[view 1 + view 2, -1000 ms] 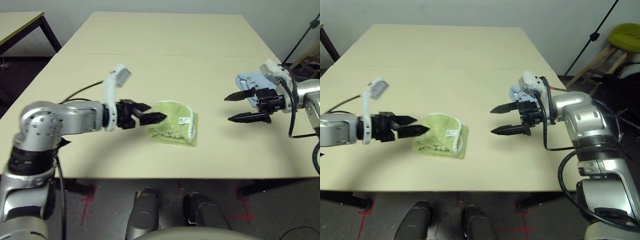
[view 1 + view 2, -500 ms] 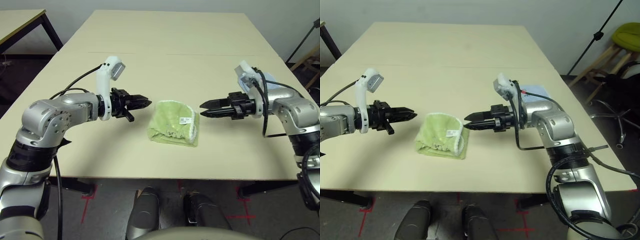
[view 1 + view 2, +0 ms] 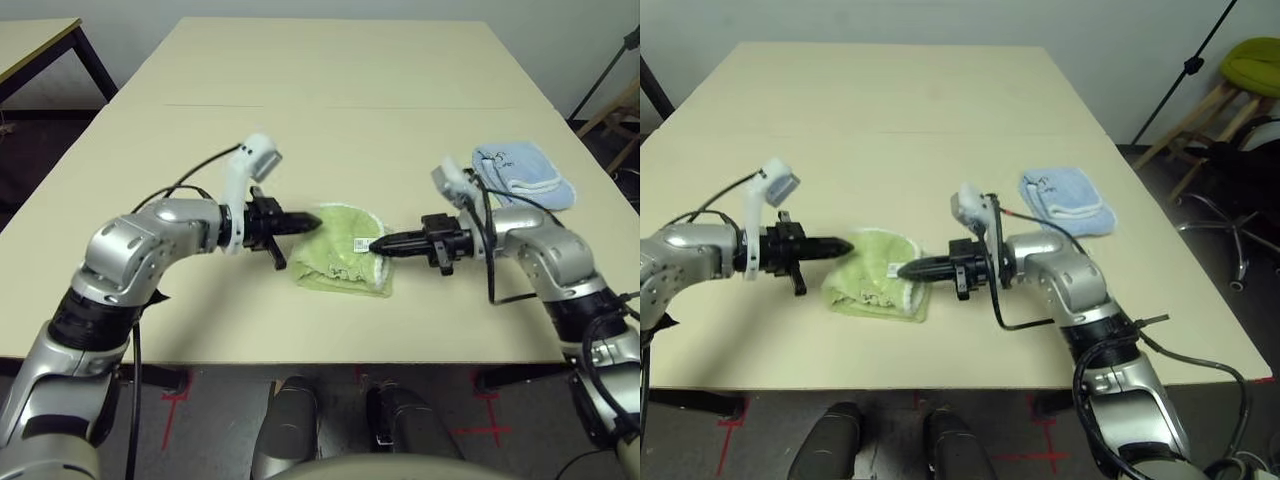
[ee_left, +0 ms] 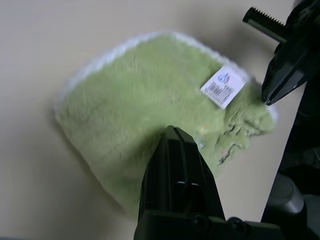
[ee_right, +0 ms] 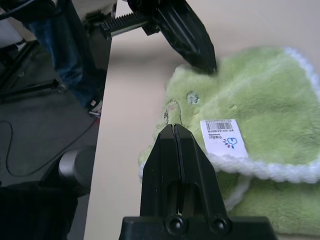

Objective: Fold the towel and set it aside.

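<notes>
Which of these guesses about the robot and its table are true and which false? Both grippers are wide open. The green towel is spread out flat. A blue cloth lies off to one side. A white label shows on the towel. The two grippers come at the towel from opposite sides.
1. Both grippers are wide open: false. The left gripper and the right gripper are both shut.
2. The towel is spread flat: false. It lies bunched and folded over.
3. A blue cloth lies off to one side: true, beyond the right arm.
4. A white label shows on the towel: true.
5. The grippers come from opposite sides: true.
</notes>
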